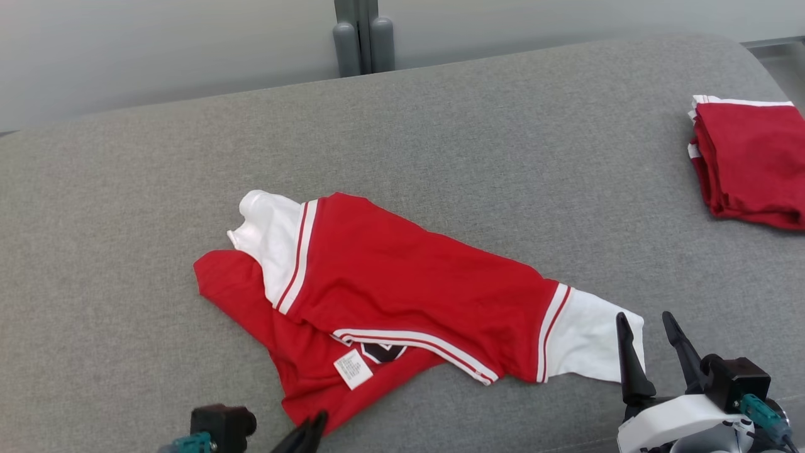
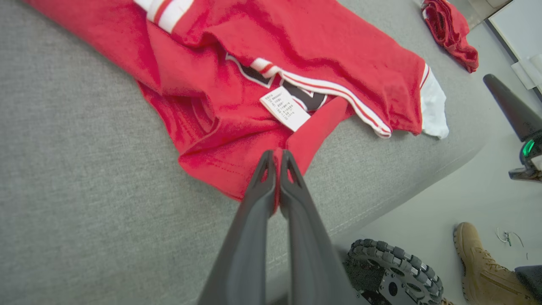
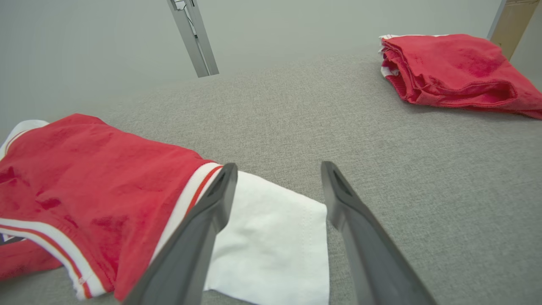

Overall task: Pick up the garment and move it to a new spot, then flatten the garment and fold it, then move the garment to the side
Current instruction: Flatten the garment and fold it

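Clamping one garment [image 1: 402, 277], left gripper [image 2: 276, 155]; right gripper [image 3: 279, 167] spread, empty; one folded garment [image 1: 751, 163] beyond.

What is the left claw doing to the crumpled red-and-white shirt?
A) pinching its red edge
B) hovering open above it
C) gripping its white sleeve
A: the left gripper has its dark fingers shut on a red edge of the crumpled red-and-white shirt.

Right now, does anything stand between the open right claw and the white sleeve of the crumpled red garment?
Nothing visible does. The open right claw points straight at the white sleeve of the crumpled red and white cloth garment on the grey upholstered surface.
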You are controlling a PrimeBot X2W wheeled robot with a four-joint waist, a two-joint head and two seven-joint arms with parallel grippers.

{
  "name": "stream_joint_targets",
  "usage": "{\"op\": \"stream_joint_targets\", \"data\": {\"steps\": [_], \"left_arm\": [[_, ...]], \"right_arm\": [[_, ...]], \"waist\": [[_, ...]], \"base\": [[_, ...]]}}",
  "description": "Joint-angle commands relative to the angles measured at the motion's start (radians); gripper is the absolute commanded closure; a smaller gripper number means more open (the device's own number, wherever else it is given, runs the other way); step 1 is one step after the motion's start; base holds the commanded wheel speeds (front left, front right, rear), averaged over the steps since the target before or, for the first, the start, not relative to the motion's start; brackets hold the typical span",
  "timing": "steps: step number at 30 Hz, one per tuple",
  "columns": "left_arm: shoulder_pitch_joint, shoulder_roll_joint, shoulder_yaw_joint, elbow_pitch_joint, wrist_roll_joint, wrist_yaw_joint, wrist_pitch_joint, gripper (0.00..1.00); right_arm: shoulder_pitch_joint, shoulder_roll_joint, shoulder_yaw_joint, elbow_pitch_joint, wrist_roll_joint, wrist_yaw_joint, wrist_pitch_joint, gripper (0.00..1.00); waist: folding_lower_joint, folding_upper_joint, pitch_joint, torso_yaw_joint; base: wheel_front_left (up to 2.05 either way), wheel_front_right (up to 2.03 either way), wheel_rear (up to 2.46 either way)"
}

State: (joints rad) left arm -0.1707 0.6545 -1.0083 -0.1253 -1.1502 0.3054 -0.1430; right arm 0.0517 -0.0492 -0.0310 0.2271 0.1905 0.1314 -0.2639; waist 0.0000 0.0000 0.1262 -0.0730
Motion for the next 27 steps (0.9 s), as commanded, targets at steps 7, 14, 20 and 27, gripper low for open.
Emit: {"op": "stream_joint_targets", "data": {"steps": [7, 14, 20, 27], "left_arm": [[0.062, 0.029, -0.080, 0.043, 0.006, 0.040, 0.089, 1.00], [0.087, 0.018, -0.067, 0.105, -0.034, 0.053, 0.091, 0.00], [0.056, 0.096, 0.034, 0.012, -0.046, 0.091, 0.024, 0.00], [-0.056, 0.020, 0.084, 0.051, -0.080, 0.074, 0.048, 0.00]], "right_arm": [[-0.005, -0.002, 0.007, 0.003, 0.007, -0.002, -0.001, 0.00], [-0.006, -0.003, 0.012, 0.007, 0.004, -0.002, -0.001, 0.00], [0.007, -0.002, 0.006, 0.002, -0.001, -0.002, -0.001, 0.00], [-0.022, -0.003, 0.020, 0.004, -0.008, -0.002, -0.001, 0.00]], "waist": [[0.0000, 0.0000, 0.000, 0.022], [0.0000, 0.0000, -0.010, 0.018], [0.0000, 0.0000, -0.012, 0.015], [0.0000, 0.0000, 0.009, 0.010]], "base": [[0.00, 0.00, 0.00], [0.00, 0.00, 0.00], [0.00, 0.00, 0.00], [0.00, 0.00, 0.00]]}}
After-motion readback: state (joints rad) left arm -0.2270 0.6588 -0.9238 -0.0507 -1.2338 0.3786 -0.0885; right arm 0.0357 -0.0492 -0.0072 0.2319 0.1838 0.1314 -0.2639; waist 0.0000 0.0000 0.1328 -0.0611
